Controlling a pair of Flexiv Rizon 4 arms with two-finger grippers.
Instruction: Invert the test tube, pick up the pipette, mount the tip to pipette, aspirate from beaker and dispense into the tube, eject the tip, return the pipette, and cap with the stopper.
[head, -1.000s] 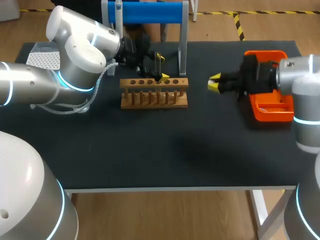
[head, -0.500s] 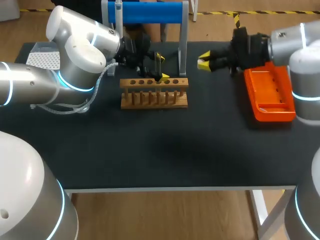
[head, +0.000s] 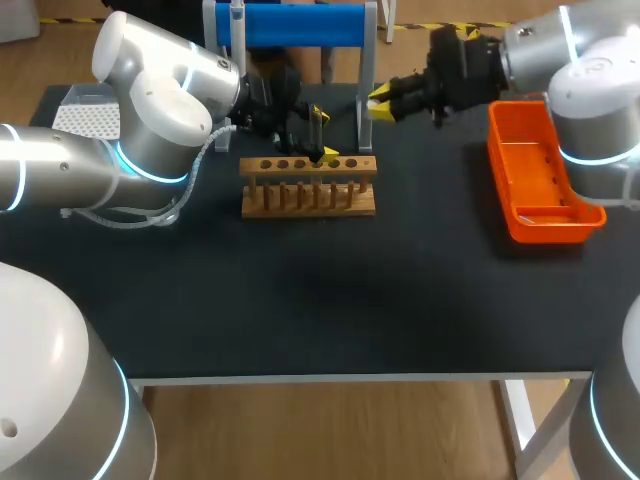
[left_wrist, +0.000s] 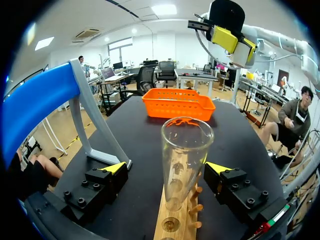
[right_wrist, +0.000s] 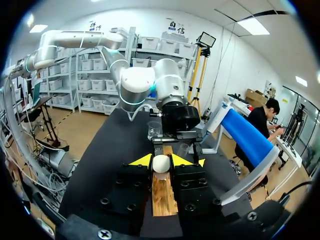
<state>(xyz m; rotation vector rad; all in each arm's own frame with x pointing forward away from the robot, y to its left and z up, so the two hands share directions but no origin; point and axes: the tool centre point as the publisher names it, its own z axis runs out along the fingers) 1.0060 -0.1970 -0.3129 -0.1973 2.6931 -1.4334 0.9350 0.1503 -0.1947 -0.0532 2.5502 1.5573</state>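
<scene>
Tube (left_wrist: 182, 165) of clear glass stands upright in a hole of the wooden rack (left_wrist: 175, 225), with its open mouth up. It is between the two fingers of the left gripper (left_wrist: 166, 168). These fingers are wide apart and neither one touches the glass; there is a gap at each side. In the head view this gripper hangs over the back edge of the rack, near its middle, and the tube itself is hard to make out there.

The right gripper (right_wrist: 161, 161) has its fingers close together. They are clamped from two sides on the stopper (right_wrist: 160, 165), a small white round piece that shows between the yellow tips. This gripper is in the air, apart from the rack, to the right of it and further back, just beside the right post of the blue stand (head: 295, 25). It points toward the rack and the tube, and the stopper is well apart from the tube's mouth. The orange basket (head: 535, 175) lies on the black table (head: 320, 300), to the right of the rack, near the right arm.
</scene>
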